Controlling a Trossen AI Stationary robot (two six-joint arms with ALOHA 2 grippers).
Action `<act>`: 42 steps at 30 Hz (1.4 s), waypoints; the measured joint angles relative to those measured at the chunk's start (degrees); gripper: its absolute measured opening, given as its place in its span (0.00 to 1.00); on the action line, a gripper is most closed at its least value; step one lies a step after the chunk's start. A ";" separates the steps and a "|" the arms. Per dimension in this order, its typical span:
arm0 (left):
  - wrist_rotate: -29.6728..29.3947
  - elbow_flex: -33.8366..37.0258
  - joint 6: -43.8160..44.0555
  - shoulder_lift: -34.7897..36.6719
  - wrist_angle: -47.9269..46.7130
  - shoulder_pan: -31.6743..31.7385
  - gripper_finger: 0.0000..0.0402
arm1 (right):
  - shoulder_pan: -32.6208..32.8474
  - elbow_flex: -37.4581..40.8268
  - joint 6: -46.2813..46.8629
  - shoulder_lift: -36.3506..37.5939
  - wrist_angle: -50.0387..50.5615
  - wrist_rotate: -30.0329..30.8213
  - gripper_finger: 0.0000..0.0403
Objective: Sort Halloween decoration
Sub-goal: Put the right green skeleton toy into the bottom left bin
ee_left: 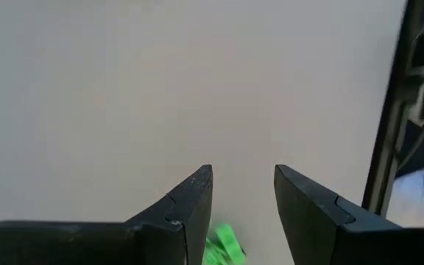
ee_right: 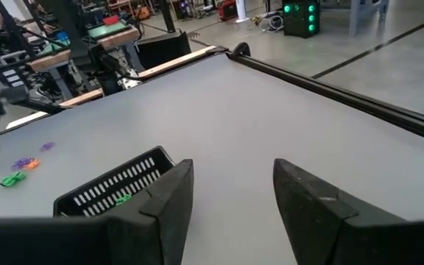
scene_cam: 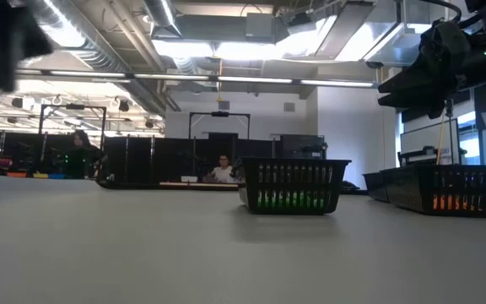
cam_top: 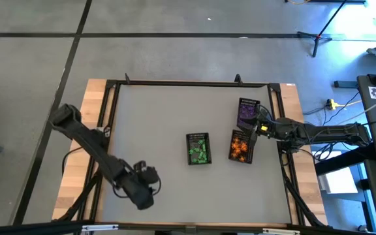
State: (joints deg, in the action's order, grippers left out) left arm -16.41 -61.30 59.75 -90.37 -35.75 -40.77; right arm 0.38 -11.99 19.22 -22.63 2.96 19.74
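Observation:
Three black mesh baskets stand right of the table's middle. One holds green trinkets (cam_top: 198,149), one orange trinkets (cam_top: 241,146) and one purple trinkets (cam_top: 247,112). My left gripper (ee_left: 243,173) hangs open near the front left (cam_top: 143,196), pointing steeply down. A loose green trinket (ee_left: 223,246) lies on the table below the gap between its fingers, untouched. My right gripper (ee_right: 232,163) is open and about level, above the orange and purple baskets (cam_top: 261,127). A few more loose trinkets, green (ee_right: 9,179), orange and purple (ee_right: 25,162), lie on the table beyond the green basket (ee_right: 116,188).
A black metal frame (cam_top: 188,83) runs round the grey tabletop, with wooden edges outside it. In the low view the green basket (scene_cam: 294,186) stands mid-table and the orange one (scene_cam: 471,190) to its right. People sit in the room behind (scene_cam: 222,171).

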 joint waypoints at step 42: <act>8.18 -1.67 -2.46 -10.52 -4.46 4.65 0.03 | 0.00 -0.02 0.46 -0.15 0.09 -0.85 0.46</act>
State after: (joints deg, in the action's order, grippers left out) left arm -8.23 -62.97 57.29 -100.88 -40.21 -36.12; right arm 0.38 -12.01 19.68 -22.79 3.05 18.90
